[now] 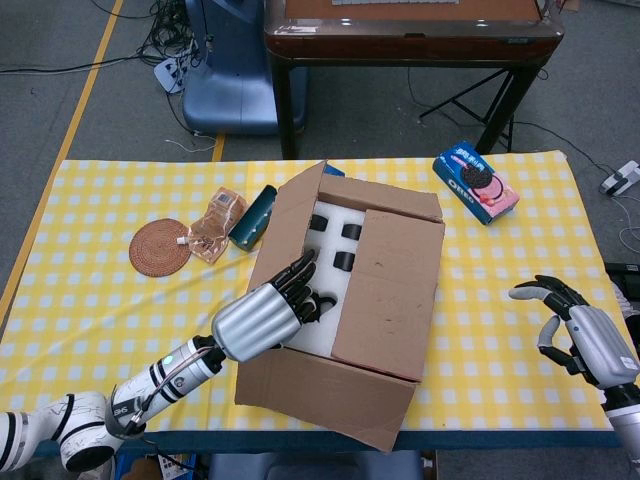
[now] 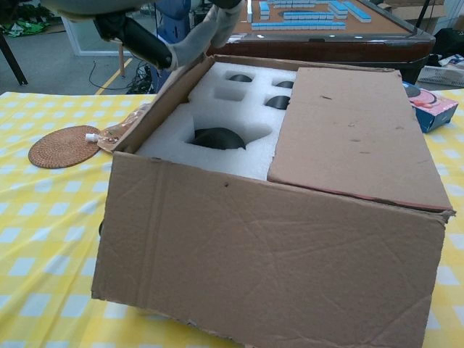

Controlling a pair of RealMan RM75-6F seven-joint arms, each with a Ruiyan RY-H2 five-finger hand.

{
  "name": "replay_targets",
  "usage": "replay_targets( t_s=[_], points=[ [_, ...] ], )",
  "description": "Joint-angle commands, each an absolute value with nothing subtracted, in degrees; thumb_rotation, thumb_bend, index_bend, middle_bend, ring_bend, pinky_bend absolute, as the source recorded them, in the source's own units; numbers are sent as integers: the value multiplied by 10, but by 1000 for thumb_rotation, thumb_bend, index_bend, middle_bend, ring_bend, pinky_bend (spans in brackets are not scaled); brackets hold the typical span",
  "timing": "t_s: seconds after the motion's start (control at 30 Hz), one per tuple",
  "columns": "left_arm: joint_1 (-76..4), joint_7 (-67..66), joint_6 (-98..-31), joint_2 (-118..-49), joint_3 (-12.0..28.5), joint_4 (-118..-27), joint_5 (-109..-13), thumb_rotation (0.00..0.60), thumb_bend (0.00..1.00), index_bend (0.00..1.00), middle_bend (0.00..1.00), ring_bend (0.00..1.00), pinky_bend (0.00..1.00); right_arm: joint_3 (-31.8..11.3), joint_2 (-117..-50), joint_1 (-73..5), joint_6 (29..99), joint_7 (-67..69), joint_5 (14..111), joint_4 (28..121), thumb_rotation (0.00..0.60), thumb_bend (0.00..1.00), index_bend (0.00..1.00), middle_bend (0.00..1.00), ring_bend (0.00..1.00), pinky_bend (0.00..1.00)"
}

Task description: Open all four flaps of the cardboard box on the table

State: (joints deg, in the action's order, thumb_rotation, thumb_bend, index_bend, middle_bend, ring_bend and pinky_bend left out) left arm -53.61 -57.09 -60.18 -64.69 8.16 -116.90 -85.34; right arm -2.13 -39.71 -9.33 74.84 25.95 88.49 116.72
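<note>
The cardboard box (image 1: 345, 290) sits mid-table, with white foam (image 2: 217, 109) and dark cut-outs showing inside. My left hand (image 1: 262, 316) holds the free edge of the left flap (image 1: 287, 225), which is lifted steeply. In the chest view only its fingers (image 2: 194, 40) show, on that edge at the top of the frame. The right flap (image 2: 355, 130) lies flat over the box's right half. The front flap (image 2: 254, 254) hangs down over the near side. The far flap (image 1: 385, 198) stands low at the back. My right hand (image 1: 578, 335) hovers over the table's right edge, holding nothing, fingers apart.
Left of the box lie a woven coaster (image 1: 159, 247), a clear packet (image 1: 215, 224) and a dark green can (image 1: 256, 215). A blue biscuit box (image 1: 476, 181) lies at the back right. A brown table (image 1: 410, 30) stands behind the yellow checked table (image 1: 520, 260).
</note>
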Motion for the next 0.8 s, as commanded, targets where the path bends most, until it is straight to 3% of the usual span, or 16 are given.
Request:
replay_targets(
  t_s=[0.03, 0.8],
  points=[
    [-528, -573, -610, -635, 83, -1179, -860, 265, 535, 549, 467, 174, 0, -22, -397, -94, 747, 262, 885, 1166, 600, 915, 273, 232, 104, 125],
    [-479, -607, -628, -565, 91, -1201, -823, 269, 535, 562, 475, 174, 0, -23, -398, -99, 745, 289, 889, 1148, 600, 914, 273, 232, 104, 125]
  ],
)
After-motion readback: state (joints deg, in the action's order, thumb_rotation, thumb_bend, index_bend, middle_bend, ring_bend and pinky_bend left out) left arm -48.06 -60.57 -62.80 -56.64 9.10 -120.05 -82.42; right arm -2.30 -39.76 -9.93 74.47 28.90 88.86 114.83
